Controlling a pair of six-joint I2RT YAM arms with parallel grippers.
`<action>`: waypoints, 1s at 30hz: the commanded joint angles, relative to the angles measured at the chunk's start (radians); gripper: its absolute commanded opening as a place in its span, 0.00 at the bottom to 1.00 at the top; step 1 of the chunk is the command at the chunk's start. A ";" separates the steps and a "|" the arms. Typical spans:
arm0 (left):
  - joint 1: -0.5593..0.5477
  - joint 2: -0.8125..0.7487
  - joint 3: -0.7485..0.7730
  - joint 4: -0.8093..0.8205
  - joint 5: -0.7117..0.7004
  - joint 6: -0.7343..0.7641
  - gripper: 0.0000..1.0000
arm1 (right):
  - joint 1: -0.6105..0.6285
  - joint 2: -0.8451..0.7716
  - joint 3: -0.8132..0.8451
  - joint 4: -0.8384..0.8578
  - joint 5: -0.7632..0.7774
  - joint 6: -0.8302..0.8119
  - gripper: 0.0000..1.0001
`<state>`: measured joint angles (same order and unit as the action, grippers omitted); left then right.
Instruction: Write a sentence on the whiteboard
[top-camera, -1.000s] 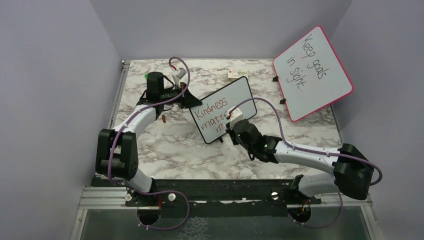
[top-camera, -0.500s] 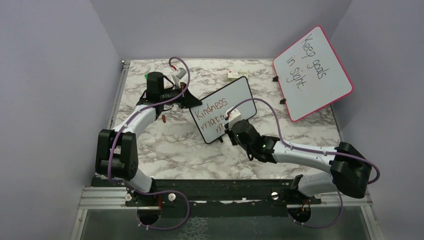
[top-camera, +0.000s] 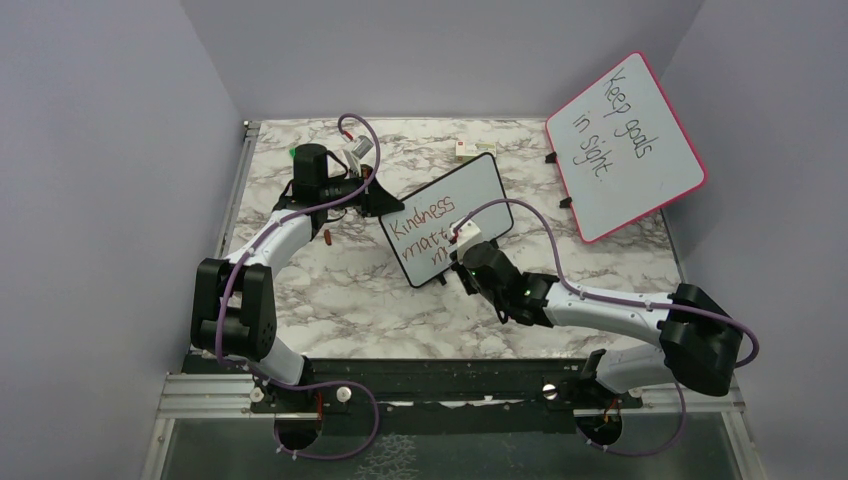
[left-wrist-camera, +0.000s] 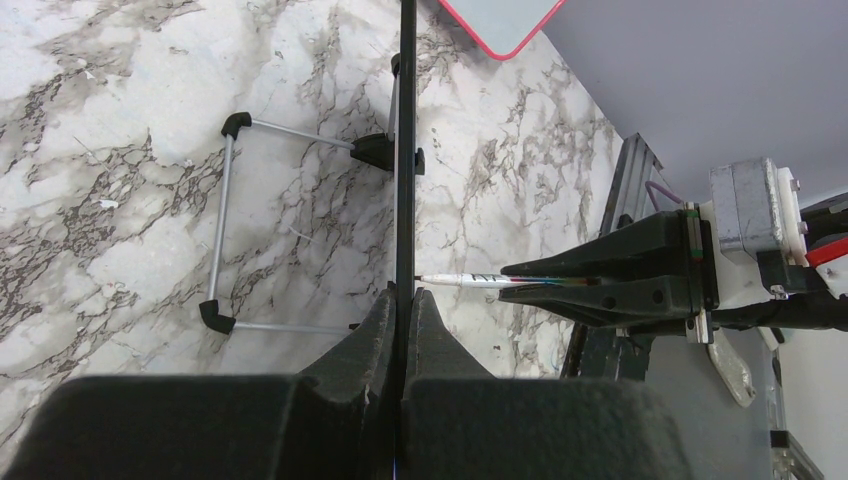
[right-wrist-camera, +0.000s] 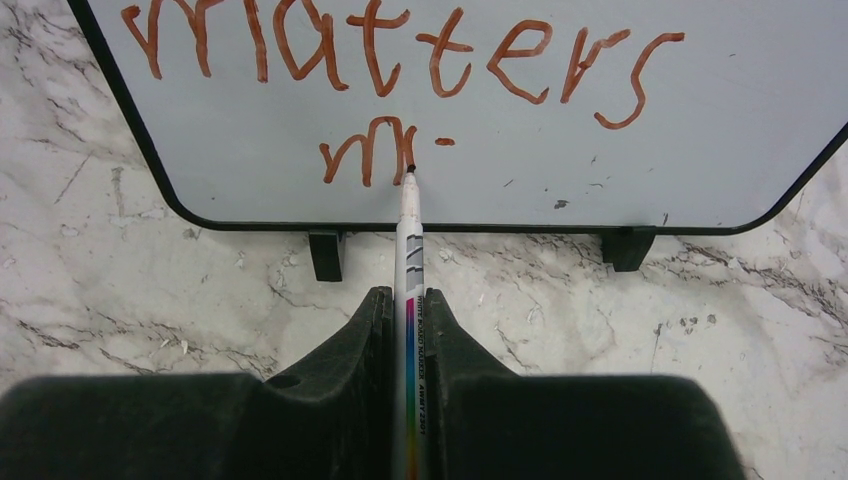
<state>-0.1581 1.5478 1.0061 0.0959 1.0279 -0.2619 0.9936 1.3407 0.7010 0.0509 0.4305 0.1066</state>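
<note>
Right gripper (right-wrist-camera: 408, 298) is clamped on the marker (right-wrist-camera: 410, 250), whose long axis runs straight out of the jaws into the whiteboard (top-camera: 446, 220). Tip sits on the board face at the foot of the third-line "m", with a stray dash (right-wrist-camera: 445, 141) just right of it. I read the sentence (right-wrist-camera: 372, 48) as "Kindness matters m" (I'd say "uch" is left), so the next stroke goes rightward along the board's bottom line. Right arm reaches low toward the board's lower edge. Left gripper (left-wrist-camera: 402, 300) pinches the board's side edge, steadying it.

Looks like a robot lab cell: plain walls (top-camera: 100, 200) box in a marble-print table (top-camera: 350, 300), left arm (top-camera: 272, 238) and right arm (top-camera: 610, 315) bolted to a rail (top-camera: 430, 380) at its near edge.
</note>
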 joint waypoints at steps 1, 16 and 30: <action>0.000 -0.003 -0.001 -0.074 -0.025 0.026 0.00 | -0.001 0.014 -0.018 -0.022 0.029 0.007 0.01; 0.000 -0.001 0.000 -0.074 -0.023 0.026 0.00 | -0.009 0.018 -0.004 -0.032 0.045 -0.005 0.01; 0.000 -0.003 -0.001 -0.074 -0.022 0.026 0.00 | -0.024 0.008 0.017 0.022 0.073 -0.026 0.01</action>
<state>-0.1581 1.5478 1.0061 0.0959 1.0279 -0.2607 0.9913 1.3422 0.7002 0.0505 0.4442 0.1013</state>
